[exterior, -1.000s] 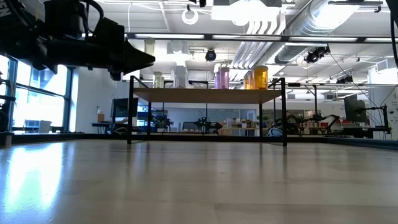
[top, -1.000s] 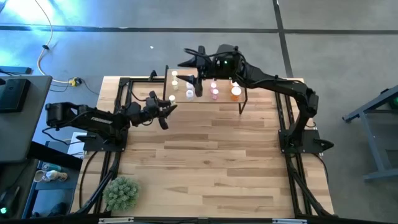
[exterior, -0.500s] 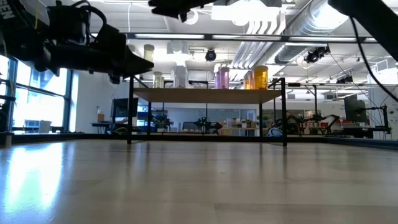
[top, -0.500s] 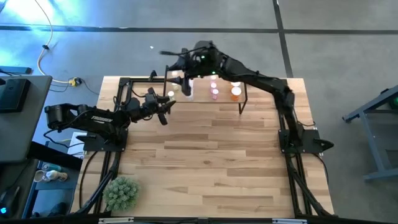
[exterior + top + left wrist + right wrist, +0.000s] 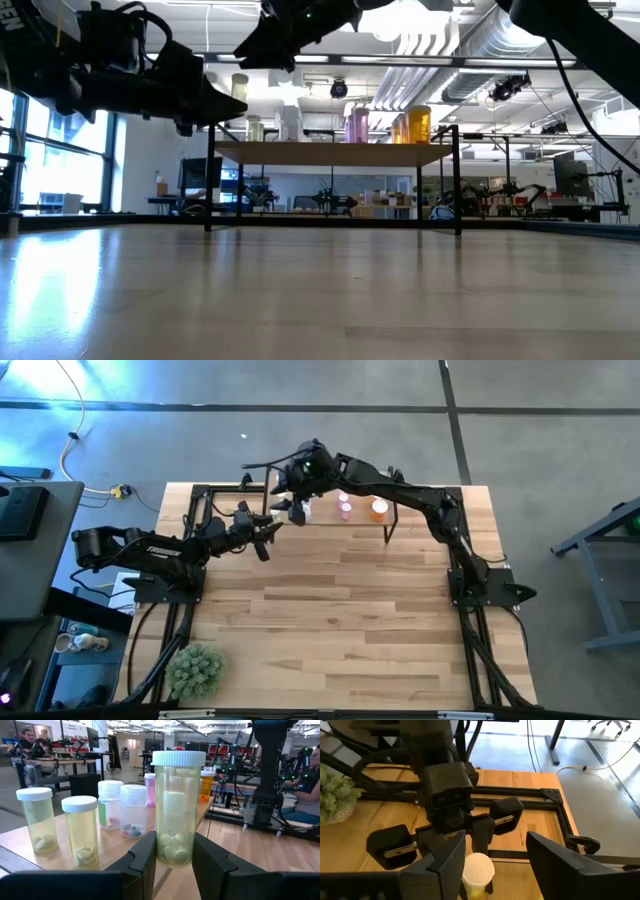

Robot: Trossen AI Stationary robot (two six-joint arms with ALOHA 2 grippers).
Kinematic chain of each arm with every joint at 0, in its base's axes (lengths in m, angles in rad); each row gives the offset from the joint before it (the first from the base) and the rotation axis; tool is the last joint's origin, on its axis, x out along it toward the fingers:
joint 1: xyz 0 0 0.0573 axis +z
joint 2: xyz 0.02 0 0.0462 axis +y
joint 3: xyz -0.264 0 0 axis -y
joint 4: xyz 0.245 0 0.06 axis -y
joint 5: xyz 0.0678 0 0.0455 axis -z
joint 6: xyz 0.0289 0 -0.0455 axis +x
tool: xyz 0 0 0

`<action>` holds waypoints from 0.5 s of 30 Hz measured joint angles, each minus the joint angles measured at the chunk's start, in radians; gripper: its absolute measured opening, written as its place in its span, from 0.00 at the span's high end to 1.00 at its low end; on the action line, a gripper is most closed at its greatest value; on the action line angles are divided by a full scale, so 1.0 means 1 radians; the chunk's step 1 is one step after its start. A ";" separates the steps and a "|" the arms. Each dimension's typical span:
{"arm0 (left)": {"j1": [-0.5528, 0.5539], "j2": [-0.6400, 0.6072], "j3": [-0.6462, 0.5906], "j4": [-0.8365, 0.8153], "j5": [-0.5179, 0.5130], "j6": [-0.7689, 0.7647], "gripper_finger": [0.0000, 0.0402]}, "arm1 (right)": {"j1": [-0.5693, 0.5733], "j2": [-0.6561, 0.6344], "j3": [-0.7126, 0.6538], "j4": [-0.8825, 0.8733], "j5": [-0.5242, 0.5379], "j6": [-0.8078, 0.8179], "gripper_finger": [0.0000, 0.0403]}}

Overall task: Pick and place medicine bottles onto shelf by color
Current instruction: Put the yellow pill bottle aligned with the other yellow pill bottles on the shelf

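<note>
two hands meet over the shelf's left end. the left hand [image 5: 172, 862] is clamped narrow on a yellow-green bottle [image 5: 177, 810], held upright with its white cap on top, right at the shelf's [image 5: 385, 520] near left edge; in the high view this hand [image 5: 268, 532] sits just beside that corner. the right hand [image 5: 492, 857] hovers directly above, fingers spread wide, looking down on the bottle's cap [image 5: 477, 867] between its own two fingers, with the left hand's dark body just beyond. in the high view the right hand [image 5: 297, 508] reaches in across the shelf from the right.

the bottle's long axis stands vertical, straight below the right hand, so a plain descent would bring those fingers around the cap; this looks like a handover or a joint placing.

further along the shelf, other bottles stand upright: two more yellow-green ones [image 5: 37, 820], two clear-bodied ones [image 5: 134, 810], then pink [image 5: 345, 510] and orange [image 5: 379, 510] toward the right. the held bottle belongs beside the yellow-green pair. a spiky plant [image 5: 195, 668] sits at the counter's [image 5: 350, 620] near left corner.
</note>
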 joint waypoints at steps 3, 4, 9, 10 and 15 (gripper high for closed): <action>0.000 0.000 0.000 0.000 0.000 0.000 0.76 | 0.006 -0.001 0.000 -0.015 -0.001 0.003 0.50; 0.000 0.000 0.000 0.000 0.000 0.000 0.76 | 0.009 0.005 0.000 -0.016 -0.001 0.003 0.50; 0.000 0.000 0.000 0.000 -0.002 0.000 0.76 | 0.028 0.032 0.000 -0.024 -0.005 0.004 0.50; 0.000 0.000 0.000 0.000 -0.003 0.000 0.76 | 0.030 0.032 0.000 -0.026 -0.005 0.004 0.50; 0.000 0.000 0.000 0.000 -0.003 0.000 0.76 | 0.042 0.032 0.000 -0.029 -0.006 0.022 0.50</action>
